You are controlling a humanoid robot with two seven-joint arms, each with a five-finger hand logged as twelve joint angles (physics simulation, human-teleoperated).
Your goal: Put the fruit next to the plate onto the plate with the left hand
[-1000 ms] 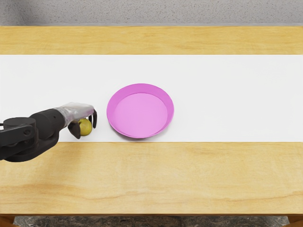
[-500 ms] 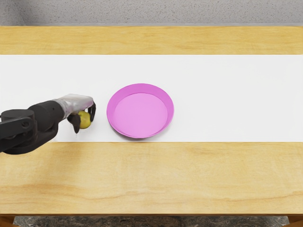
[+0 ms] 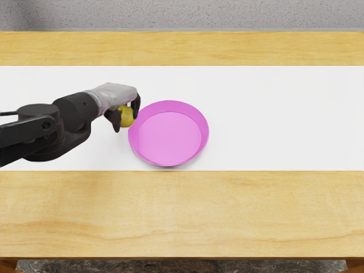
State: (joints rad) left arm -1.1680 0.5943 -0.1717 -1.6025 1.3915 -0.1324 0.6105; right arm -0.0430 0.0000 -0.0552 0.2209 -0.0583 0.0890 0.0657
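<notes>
In the head view, the left hand (image 3: 118, 101) comes in from the left edge on a dark arm, and its fingers are curled around the small yellow-green fruit (image 3: 126, 116), holding it. The fruit is just beside the upper left rim of the pink plate (image 3: 168, 104), not inside it. The plate lies on a white strip (image 3: 273, 114) that runs across the wooden tabletop (image 3: 182, 210). The right hand does not show.

wood table (image 3: 182, 216), white mat (image 3: 273, 114) across mid
</notes>
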